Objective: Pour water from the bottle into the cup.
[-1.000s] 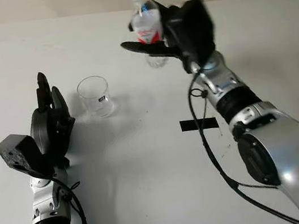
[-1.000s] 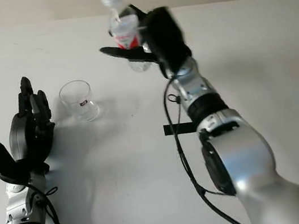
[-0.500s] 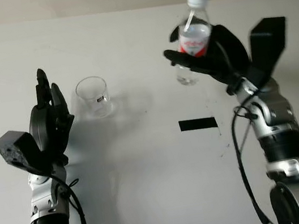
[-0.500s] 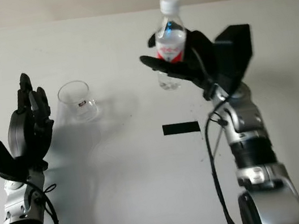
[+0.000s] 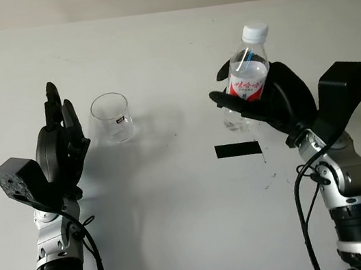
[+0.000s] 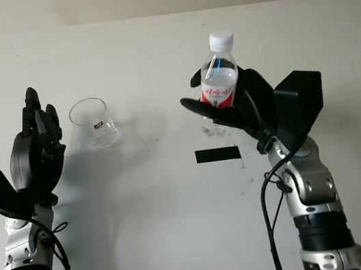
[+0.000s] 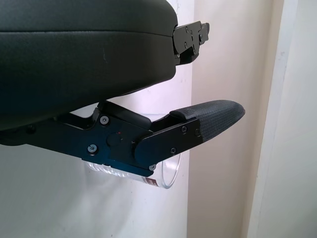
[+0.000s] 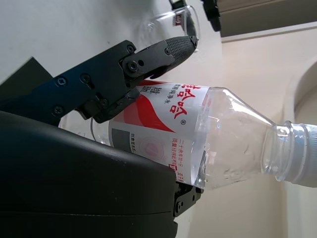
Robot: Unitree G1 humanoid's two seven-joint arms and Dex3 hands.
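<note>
Right robot hand (image 5: 269, 103): clamped on capped water bottle (image 5: 246, 77), held upright.
Glass cup (image 5: 112, 117): set leftward, well apart.
Left robot hand (image 5: 62, 151): open, beside cup.

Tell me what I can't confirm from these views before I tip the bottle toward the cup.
- Water level in the bottle: the red label and the right hand cover its lower body in the head views.
- Whether the white cap is loose or sealed: too small to tell.
- Base of the cup: the left hand, open beside the cup, hides it in the left wrist view.
- Cup contents: clear glass, can't tell.
</note>
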